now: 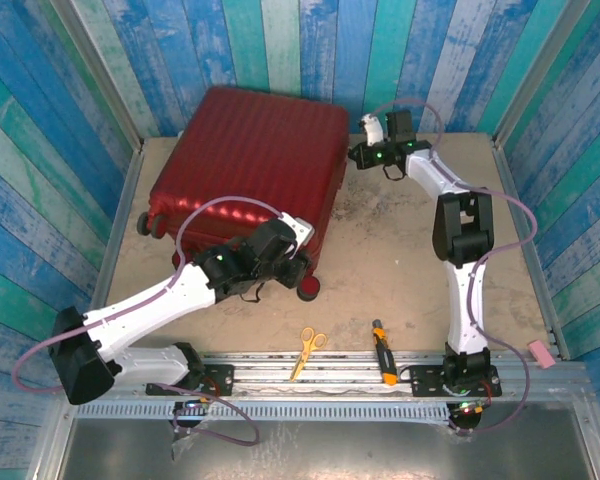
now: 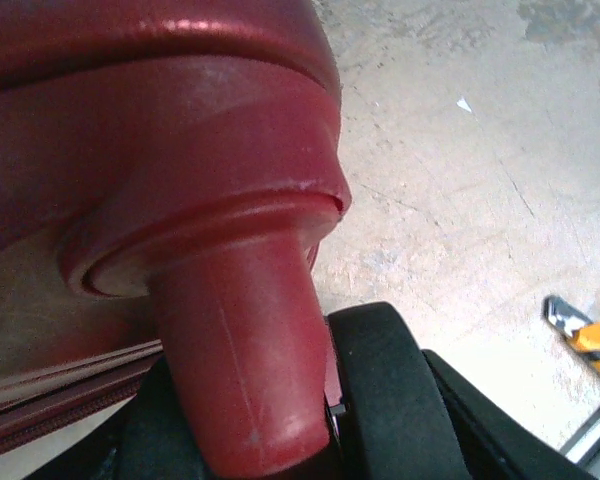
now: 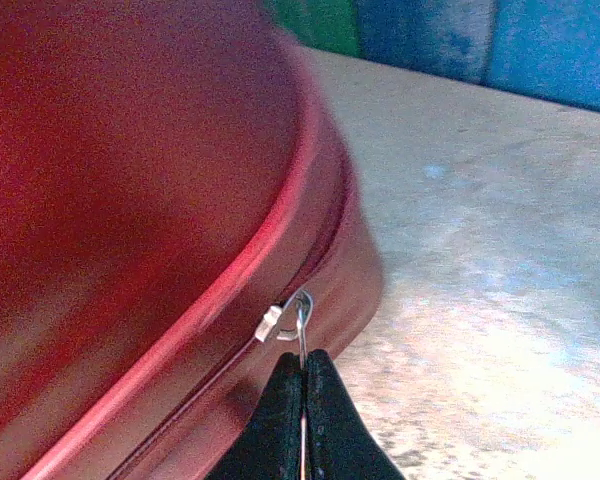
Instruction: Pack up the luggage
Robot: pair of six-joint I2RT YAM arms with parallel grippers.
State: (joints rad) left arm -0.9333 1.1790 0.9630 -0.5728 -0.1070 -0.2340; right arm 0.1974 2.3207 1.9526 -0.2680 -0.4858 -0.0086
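Luggage (image 1: 250, 150), a large dark-red ribbed hard-shell suitcase, lies flat and closed on the beige desk (image 1: 400, 250), with both tools at its edges.

The right tool (image 1: 358, 152) sits against the suitcase's side. In its wrist view, its black fingertips (image 3: 285, 420) are clenched together on a small silver metal zipper pull (image 3: 300, 325). The pull stands straight up out of the pinch, with the zipper seam of the shell (image 3: 130, 200) directly ahead of the tips.

The left tool (image 1: 296, 265) is at another corner of the suitcase, by a caster. Its wrist view looks along a dark-red plastic wheel leg (image 2: 240, 370), with a black rubber wheel (image 2: 380, 390) just to the right and very close to the lens. Whether this tool grips the caster or merely surrounds it cannot be told.

Behind the left tool, toward the arm bases, lie yellow-handled scissors (image 1: 306, 350). An orange-and-black utility knife (image 1: 383, 352) lies a little further to the right.
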